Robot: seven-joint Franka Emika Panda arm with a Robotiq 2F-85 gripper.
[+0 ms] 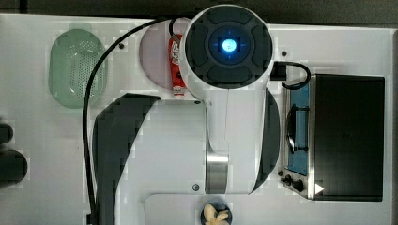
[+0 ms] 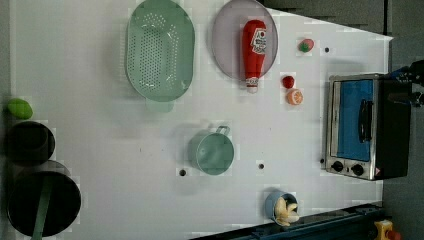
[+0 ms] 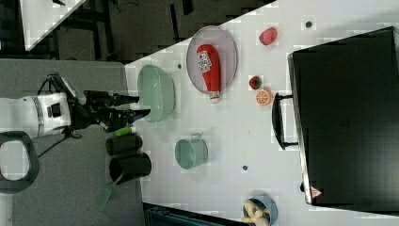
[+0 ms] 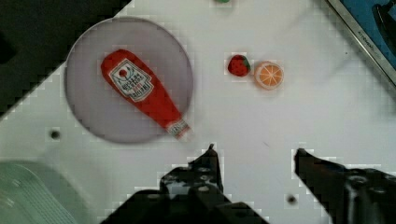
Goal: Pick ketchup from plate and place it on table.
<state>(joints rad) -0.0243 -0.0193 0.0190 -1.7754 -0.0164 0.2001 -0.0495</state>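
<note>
The ketchup (image 2: pixel 253 51), a soft red squeeze bottle with a white label, lies flat on the plate (image 2: pixel 225 42), a round, smooth greyish-mauve disc; in the left view its white cap end points to six o'clock and pokes just past the plate's rim onto the white table (image 2: pixel 100 150). Just beside the plate at nine o'clock in the left view sits the oval pale-green colander (image 2: pixel 160 50), perforated all over, with nothing visible inside. At three to four o'clock of the plate lie a small red strawberry (image 2: pixel 288 81) and an orange half (image 2: pixel 294 96), cut face up, touching or nearly so. Toward six o'clock stands a round green cup (image 2: pixel 212 151) with a small handle, its inside bare. Farther out, a blue bowl (image 2: pixel 280 206) holds pale banana-like pieces (exactly what they are I cannot tell). A steel toaster oven (image 2: pixel 362 127) with a blue glass door stands at the table's edge. In the wrist view the gripper (image 4: pixel 254 156) hangs above bare table, its black fingers (image 4: pixel 210 161) spread fairly wide, holding and touching nothing.
</note>
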